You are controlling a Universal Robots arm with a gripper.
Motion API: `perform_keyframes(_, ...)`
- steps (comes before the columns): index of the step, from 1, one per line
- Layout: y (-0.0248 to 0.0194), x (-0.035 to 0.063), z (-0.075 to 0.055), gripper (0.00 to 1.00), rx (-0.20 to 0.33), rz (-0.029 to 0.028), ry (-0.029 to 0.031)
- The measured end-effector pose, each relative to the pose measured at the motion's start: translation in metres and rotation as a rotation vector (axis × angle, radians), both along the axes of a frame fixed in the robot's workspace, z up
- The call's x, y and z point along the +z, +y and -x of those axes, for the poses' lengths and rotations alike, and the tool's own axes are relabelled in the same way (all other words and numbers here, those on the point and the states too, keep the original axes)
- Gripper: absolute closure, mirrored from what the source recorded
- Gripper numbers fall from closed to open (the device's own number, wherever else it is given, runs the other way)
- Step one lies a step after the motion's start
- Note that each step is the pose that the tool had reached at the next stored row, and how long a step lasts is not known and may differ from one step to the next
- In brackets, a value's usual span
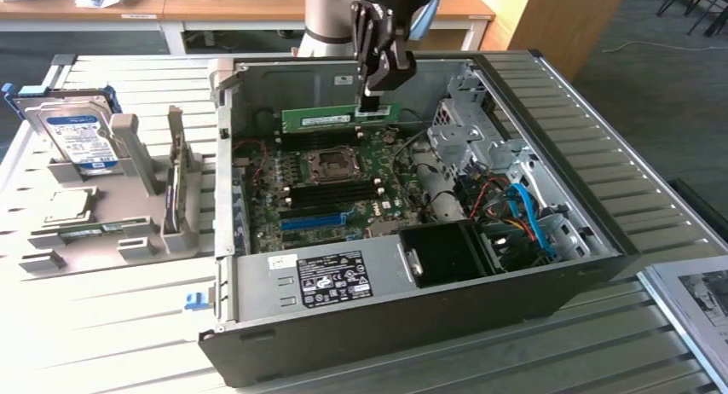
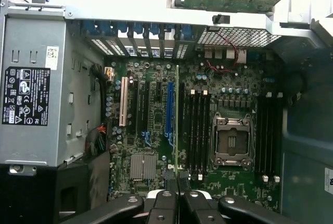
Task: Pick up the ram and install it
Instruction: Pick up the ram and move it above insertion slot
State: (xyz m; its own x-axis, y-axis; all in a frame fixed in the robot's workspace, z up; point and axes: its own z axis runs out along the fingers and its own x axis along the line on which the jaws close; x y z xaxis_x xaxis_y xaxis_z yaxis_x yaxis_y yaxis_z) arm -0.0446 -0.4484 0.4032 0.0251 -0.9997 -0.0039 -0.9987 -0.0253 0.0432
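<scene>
The ram point(image 1: 330, 118) is a long green stick with a white label. It hangs level and on edge inside the open computer case, above the motherboard point(image 1: 376, 208). My gripper point(image 1: 373, 111) comes down from above and is shut on the stick's end toward the exterior view's right. In the wrist view the ram point(image 2: 177, 130) shows edge-on as a thin green line running away from my gripper point(image 2: 178, 195). It lies between the blue slot point(image 2: 169, 109) and a bank of black memory slots point(image 2: 196, 130). It stays clear of the board.
The CPU socket point(image 1: 333, 162) sits mid-board with black slots on both sides. A grey power supply point(image 1: 330, 279) fills the case's near end, and a drive cage with cables point(image 1: 500, 181) the exterior view's right. Outside, a hard drive point(image 1: 74, 134) stands on a grey rack point(image 1: 114, 232).
</scene>
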Motion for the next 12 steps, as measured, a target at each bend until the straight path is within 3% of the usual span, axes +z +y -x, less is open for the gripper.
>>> perform_keyframes(12,0.0000,-0.0132,0.000,0.89,0.000,-0.0003,0.0000)
